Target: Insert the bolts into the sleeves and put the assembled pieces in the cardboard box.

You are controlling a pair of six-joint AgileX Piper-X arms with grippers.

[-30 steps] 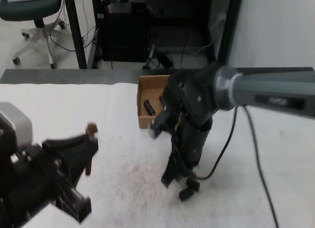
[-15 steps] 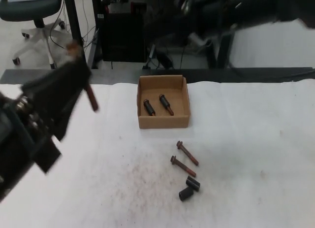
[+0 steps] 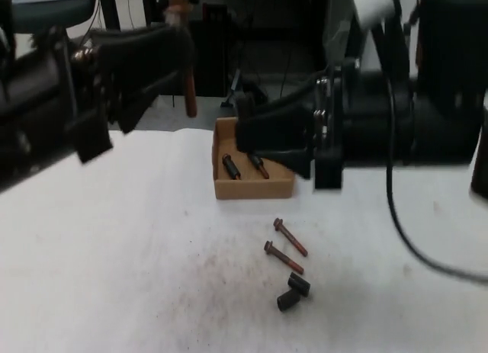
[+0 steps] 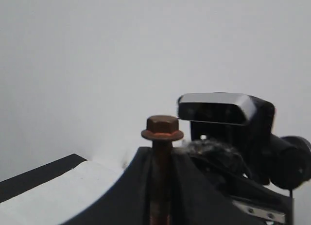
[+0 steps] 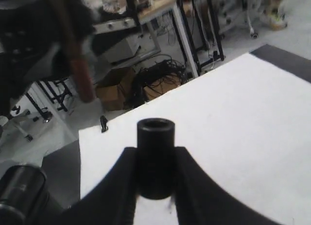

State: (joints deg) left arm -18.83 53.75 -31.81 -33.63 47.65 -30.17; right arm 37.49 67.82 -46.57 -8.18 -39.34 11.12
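Since we wanted them mated mid-air, our left gripper (image 4: 161, 162) clamped the rusty bolt (image 4: 162, 135) and right gripper (image 5: 155, 159) pinched the black sleeve (image 5: 155, 135).

No legible text, labels, numbers or signs anywhere.
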